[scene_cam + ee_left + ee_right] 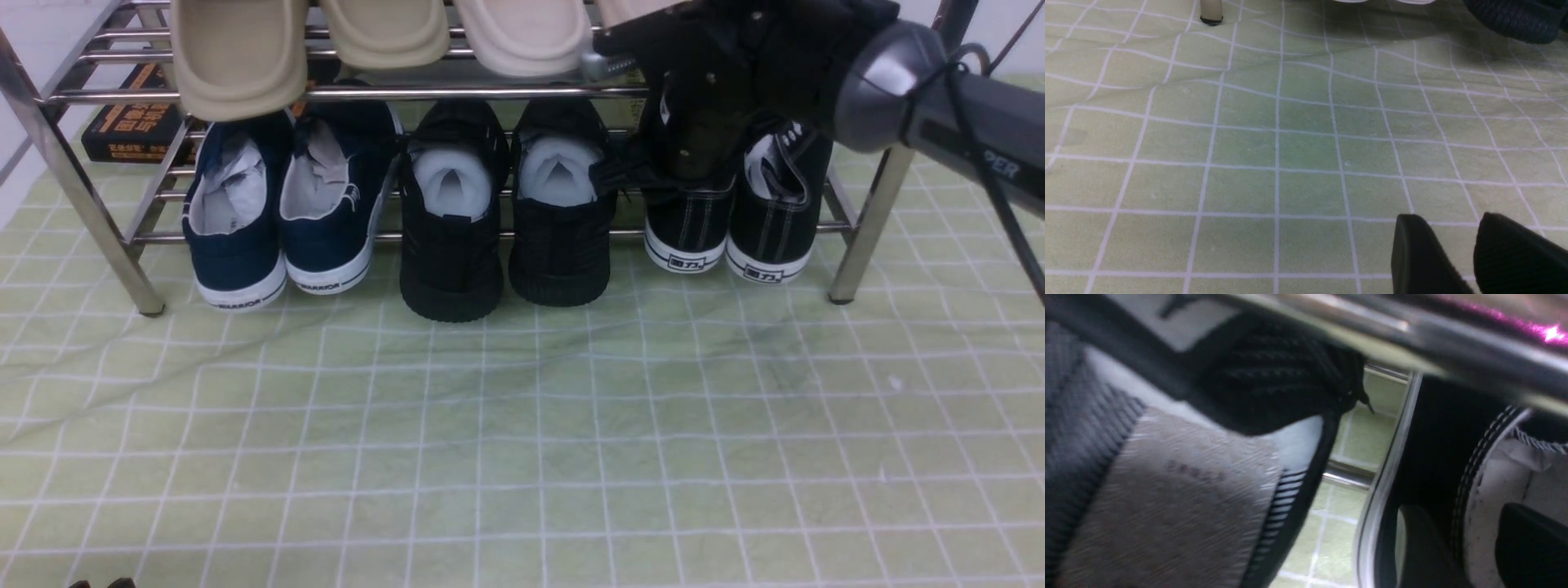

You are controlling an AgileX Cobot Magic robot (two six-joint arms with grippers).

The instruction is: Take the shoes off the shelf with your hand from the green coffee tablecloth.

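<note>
The black canvas sneakers with white stitching [769, 224] are on the lower tier of the chrome shoe rack [351, 94], at its right end, their white rubber heels poking out past the front. The robot's right arm [796, 69] comes in from the rack's right side and hides part of the left-hand sneaker. Up close, its right fingers [1421, 547] are spread, one by the shoe's dark side wall and the other over the pale inside, the edge of the opening between them; I can't tell whether they touch it.

Over on the rack's left end sits a navy pair [326, 237], with an all-black pair [453, 261] in the middle. Beige clogs [241, 57] line the upper tier, and a dark box [135, 135] lies behind the rack's left leg. The rack stands on the pale green checked cloth [522, 392]. Out in front of it, the left fingers [1414, 249] are parted above the cloth.
</note>
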